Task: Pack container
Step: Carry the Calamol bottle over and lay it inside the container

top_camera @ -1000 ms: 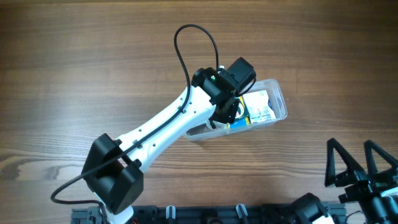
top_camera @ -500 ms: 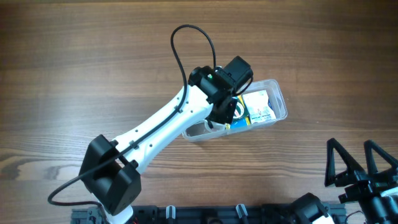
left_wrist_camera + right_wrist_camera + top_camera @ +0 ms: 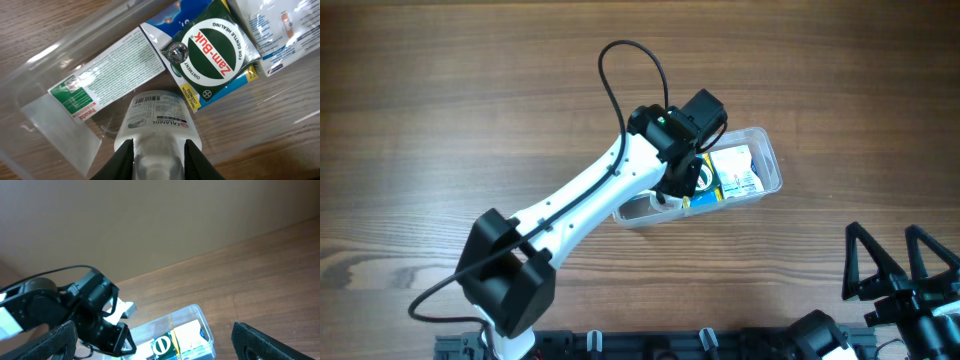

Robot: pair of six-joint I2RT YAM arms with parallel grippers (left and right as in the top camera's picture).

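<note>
The clear plastic container (image 3: 768, 150) lies slantwise on the wooden table. It also shows in the right wrist view (image 3: 202, 317). Inside lie a green Zam-Buk box (image 3: 215, 50), a long white-and-green carton (image 3: 107, 75) and a white packet (image 3: 280, 35). My left gripper (image 3: 682, 183) is over the container's left half. In the left wrist view it (image 3: 159, 150) is shut on a white bottle (image 3: 159, 117), held down inside the tub next to the carton. My right gripper (image 3: 887, 258) is open and empty near the front right table edge.
The left arm (image 3: 590, 195) runs diagonally from the front left base to the container, with a black cable loop (image 3: 630, 60) above it. In the right wrist view the right gripper's two black fingers (image 3: 55, 340) frame the scene.
The left arm shifted only slightly; its gripper stays over the container's left half with the bottle. The right arm has not moved.
</note>
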